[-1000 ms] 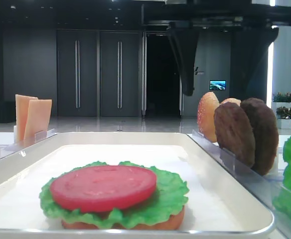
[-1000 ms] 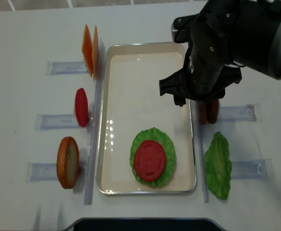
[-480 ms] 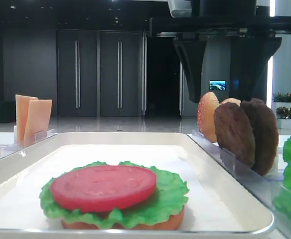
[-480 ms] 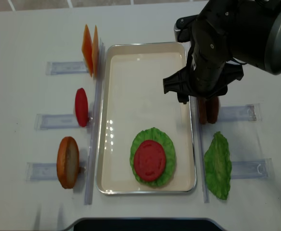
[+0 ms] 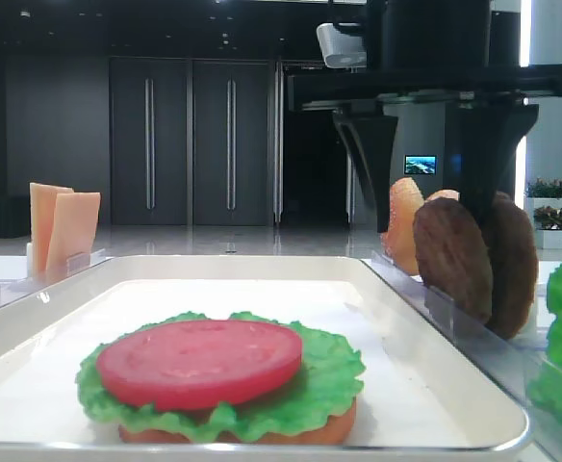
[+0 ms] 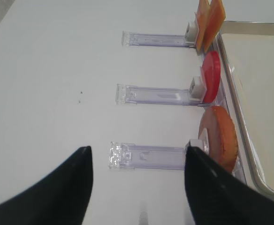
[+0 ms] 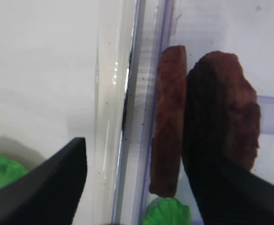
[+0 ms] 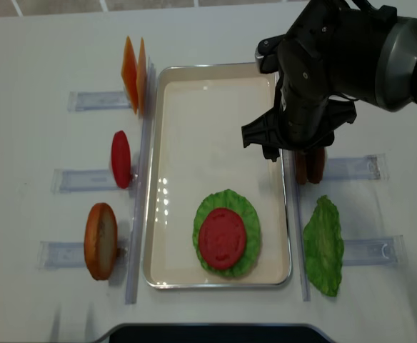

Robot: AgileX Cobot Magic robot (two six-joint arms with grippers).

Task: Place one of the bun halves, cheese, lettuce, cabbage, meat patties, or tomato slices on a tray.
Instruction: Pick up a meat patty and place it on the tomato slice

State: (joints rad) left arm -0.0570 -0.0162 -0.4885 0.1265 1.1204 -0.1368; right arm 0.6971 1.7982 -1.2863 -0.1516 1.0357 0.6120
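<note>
We judge the step in hand to be picking 1 of the 2 thick dark-brown meat patties (image 7: 170, 122) standing on edge in a clear plastic rack (image 8: 351, 168) just right of the large shallow white tray (image 8: 215, 107); on the tray already lie a ruffled green lettuce leaf (image 8: 245, 214) over a bun base, with a smooth red tomato slice (image 8: 223, 237) on top, so a patty looks a sensible next layer.

Our right gripper (image 7: 137, 178) is coming down around the nearer patty with its jaws open and 1 finger already between the two patties; in the wrist view 1 dark finger sits over the tray side and the other covers part of the farther patty, so the nearer patty and the rack rail both fall inside the gap.

To do this well, we should keep the jaws straddling only the nearer patty, clear of the rack rail and the tray rim; then finish descending straight, close on its flat faces, and lift vertically so the second patty is not dragged out or tipped.

Our left gripper (image 6: 137, 178) waits wide and empty over the table beside the golden-tan bun half (image 6: 219, 136).
</note>
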